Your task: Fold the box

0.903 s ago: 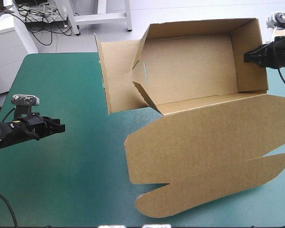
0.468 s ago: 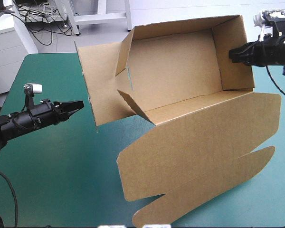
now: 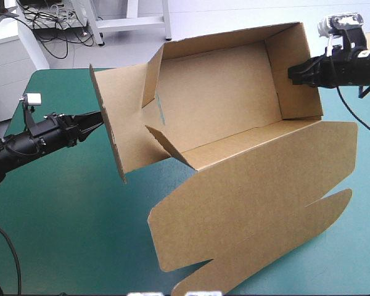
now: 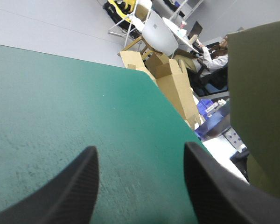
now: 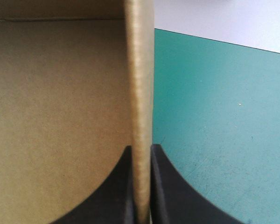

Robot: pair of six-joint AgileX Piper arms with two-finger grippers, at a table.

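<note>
The brown box [image 3: 225, 98] is held above the teal-green table [image 3: 61, 209] with its walls up and its lid spread flat from the near wall. The right gripper [image 3: 294, 73] pinches the box's right end wall, its fingers almost pressed together. The left gripper [image 3: 94, 120], fingers spread, is right beside the box's left flap.

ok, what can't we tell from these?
Left wrist view: whether the left hand touches the box; the board stands beside one finger, contact outside the picture.
High view: the near tip of the lid, cut off by the bottom edge.
Right wrist view: only the wall pinched by the right hand shows; the rest of the box lies outside.
</note>
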